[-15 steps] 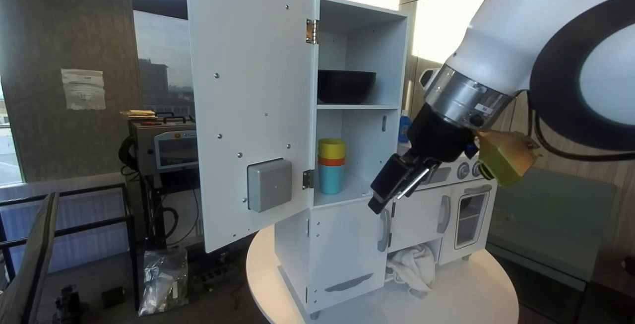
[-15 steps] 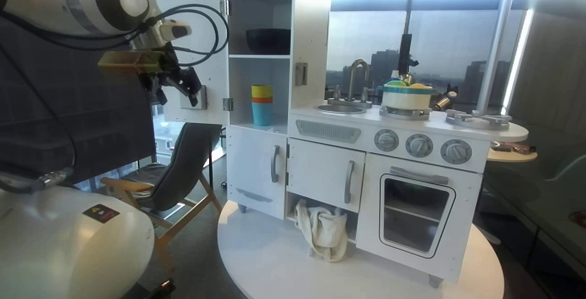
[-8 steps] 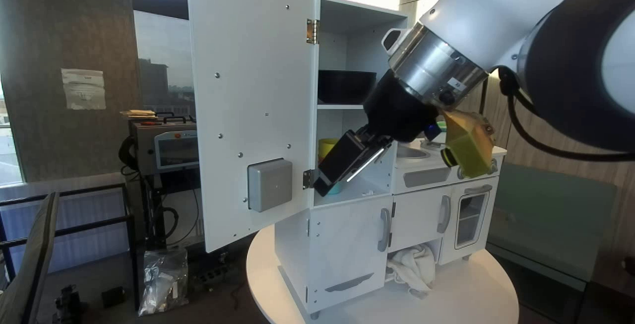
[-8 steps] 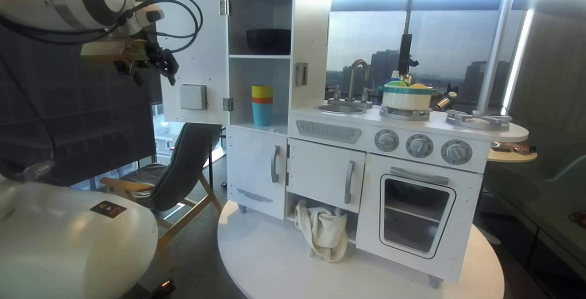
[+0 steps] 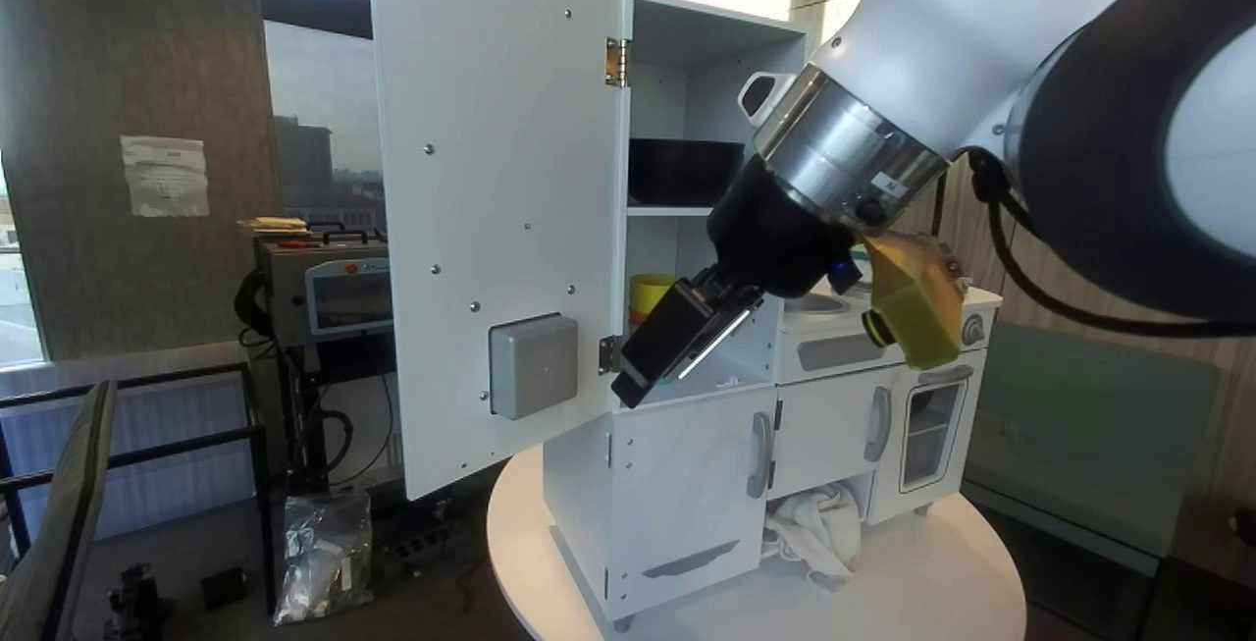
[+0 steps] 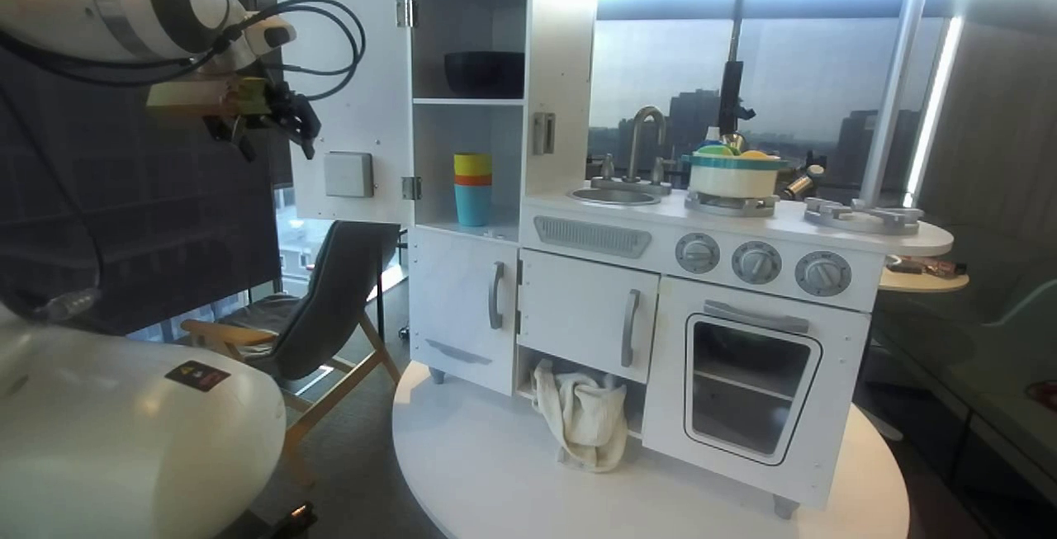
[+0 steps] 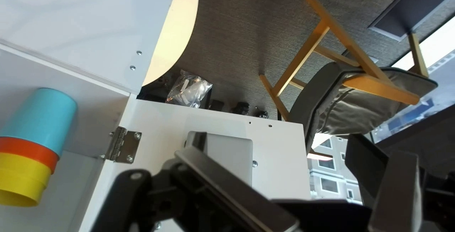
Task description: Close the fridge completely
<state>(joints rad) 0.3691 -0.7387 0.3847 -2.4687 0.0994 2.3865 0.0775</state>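
Observation:
The white fridge (image 5: 756, 81) also shows in an exterior view (image 6: 559, 68). Its upper door (image 5: 510, 189) stands wide open, its inner face and grey square box (image 5: 535, 366) visible. The door also shows in an exterior view (image 6: 355, 130) and the wrist view (image 7: 279, 161). The door's outer face is hidden. My gripper (image 6: 278, 147) is open and empty, pointing down in front of the door's inner side. In the wrist view its fingers (image 7: 279, 145) are wide apart, with the door and a window behind them. I see no contact with the door.
A black bowl (image 6: 485, 74) sits on the upper shelf and stacked cups (image 6: 472, 190) on the lower shelf. The stove section (image 6: 590, 308) adjoins the fridge on a round table (image 6: 462, 456). A chair (image 6: 330, 308) stands below the open door.
My arm and gripper have moved left in both exterior views, then dropped slightly in the last half second. The gripper now covers part of the cups in an exterior view. The door has not moved.

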